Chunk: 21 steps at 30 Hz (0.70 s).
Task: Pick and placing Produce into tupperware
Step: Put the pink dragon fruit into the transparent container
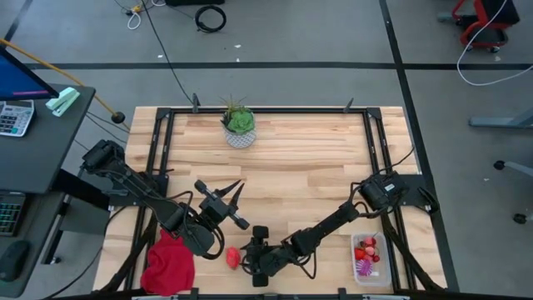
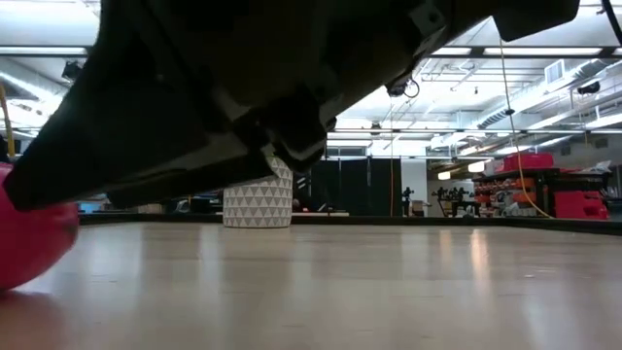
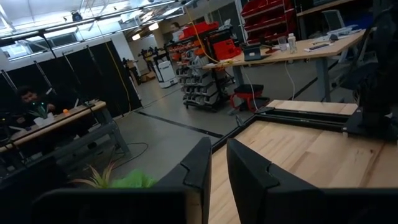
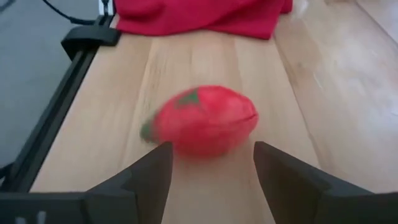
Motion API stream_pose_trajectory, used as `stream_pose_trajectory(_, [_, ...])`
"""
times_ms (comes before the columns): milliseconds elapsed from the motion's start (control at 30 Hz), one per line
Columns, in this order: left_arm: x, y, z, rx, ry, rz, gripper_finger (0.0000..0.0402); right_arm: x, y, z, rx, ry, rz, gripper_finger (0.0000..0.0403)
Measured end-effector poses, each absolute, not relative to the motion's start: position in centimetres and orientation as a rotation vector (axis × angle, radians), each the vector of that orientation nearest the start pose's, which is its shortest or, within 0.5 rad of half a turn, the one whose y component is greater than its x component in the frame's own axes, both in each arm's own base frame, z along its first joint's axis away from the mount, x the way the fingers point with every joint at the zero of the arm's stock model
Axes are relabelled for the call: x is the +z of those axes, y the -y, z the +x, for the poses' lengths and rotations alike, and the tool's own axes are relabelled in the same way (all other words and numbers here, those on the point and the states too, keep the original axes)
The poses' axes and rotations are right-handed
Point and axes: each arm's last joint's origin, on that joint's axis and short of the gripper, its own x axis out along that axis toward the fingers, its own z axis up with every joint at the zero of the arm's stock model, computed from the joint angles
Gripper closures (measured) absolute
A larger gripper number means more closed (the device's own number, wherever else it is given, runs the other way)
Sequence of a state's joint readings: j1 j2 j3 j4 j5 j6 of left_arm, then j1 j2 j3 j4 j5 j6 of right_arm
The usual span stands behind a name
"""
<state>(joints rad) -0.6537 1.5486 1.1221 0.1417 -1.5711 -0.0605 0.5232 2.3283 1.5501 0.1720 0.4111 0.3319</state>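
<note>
Red oval piece (image 2: pixel 29 238) cut off, arm-blocked

Oval produce piece (image 1: pixel 232 256) on tabletop (image 1: pixel 308 175) near front edge, cloth (image 1: pixel 169 265) to its left, right gripper (image 1: pixel 247 260) just beside it on the right. Tupperware (image 1: pixel 371 258) at front right, berries (image 1: pixel 367 247) inside. Plant pot (image 1: pixel 240 133) at back centre.
</note>
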Motion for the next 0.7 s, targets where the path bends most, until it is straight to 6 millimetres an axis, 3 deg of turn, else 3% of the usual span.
stream_pose_trajectory(467, [30.1,17.6,27.7,0.913,-0.106,0.215,0.0348,12.6,-23.6,43.5,0.096,-0.529,-0.171,0.0171])
stream_pose_trajectory(700, [30.1,17.6,27.7,0.913,-0.109,0.221,0.0345,12.7,-24.4,43.2,0.389,-0.569,-0.126,0.0163])
